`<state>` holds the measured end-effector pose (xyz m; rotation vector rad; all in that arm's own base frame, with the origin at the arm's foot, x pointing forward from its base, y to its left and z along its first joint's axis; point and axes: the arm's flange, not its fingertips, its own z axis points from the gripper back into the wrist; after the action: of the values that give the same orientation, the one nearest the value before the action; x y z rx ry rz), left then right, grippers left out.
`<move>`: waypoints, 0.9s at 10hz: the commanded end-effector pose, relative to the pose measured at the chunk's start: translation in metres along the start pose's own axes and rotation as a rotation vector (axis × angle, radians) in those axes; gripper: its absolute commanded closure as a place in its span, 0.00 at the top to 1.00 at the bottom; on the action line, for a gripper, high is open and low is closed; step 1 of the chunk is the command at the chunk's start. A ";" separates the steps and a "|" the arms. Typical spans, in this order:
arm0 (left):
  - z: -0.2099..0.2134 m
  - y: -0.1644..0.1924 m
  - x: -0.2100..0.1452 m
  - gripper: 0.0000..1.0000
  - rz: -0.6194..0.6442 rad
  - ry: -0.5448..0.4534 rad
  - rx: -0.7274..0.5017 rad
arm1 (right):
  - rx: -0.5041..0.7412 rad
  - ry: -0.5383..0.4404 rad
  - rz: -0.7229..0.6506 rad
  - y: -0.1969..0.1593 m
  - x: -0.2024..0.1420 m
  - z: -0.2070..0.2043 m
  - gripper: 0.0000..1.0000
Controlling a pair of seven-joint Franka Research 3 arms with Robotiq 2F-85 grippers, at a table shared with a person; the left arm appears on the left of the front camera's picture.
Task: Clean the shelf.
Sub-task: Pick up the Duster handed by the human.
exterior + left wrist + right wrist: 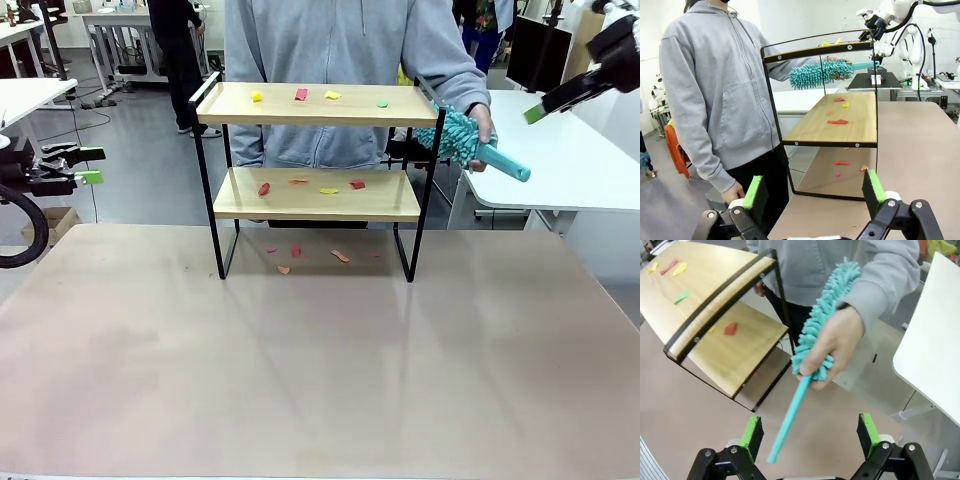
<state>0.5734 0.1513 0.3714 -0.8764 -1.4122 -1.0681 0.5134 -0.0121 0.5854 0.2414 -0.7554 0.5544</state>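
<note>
Shelf [310, 105]: looks light, may tip.
Duster [825, 310]: right of shelf, soft head; I'd take the stiff handle.
Jaws: both mine wide, empty.

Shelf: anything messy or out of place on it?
Yes. Small coloured scraps litter both boards of the shelf and the table beneath it. The shelf stands straight. A person holds a teal duster beside its right end.

Shelf [290, 110]: pale matt wood boards on a thin black metal frame. Fluffy teal duster [822, 315], probably microfibre, with a smooth plastic handle. Matt beige table [320, 380].
</note>
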 end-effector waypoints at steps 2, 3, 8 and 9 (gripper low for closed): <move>0.000 -0.001 0.002 1.00 -0.004 0.006 -0.001 | -0.005 0.001 -0.010 -0.012 -0.005 0.005 1.00; 0.000 -0.001 0.002 1.00 -0.004 0.006 -0.001 | -0.005 0.001 -0.010 -0.012 -0.005 0.005 1.00; 0.000 -0.001 0.002 1.00 -0.004 0.006 -0.001 | -0.035 0.092 0.014 0.011 0.006 -0.004 1.00; 0.000 -0.001 0.002 1.00 -0.004 0.006 -0.001 | -0.065 0.118 -0.009 0.020 0.007 -0.013 1.00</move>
<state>0.5734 0.1514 0.3714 -0.8764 -1.4122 -1.0680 0.5149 -0.0021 0.5814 0.1898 -0.6974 0.5754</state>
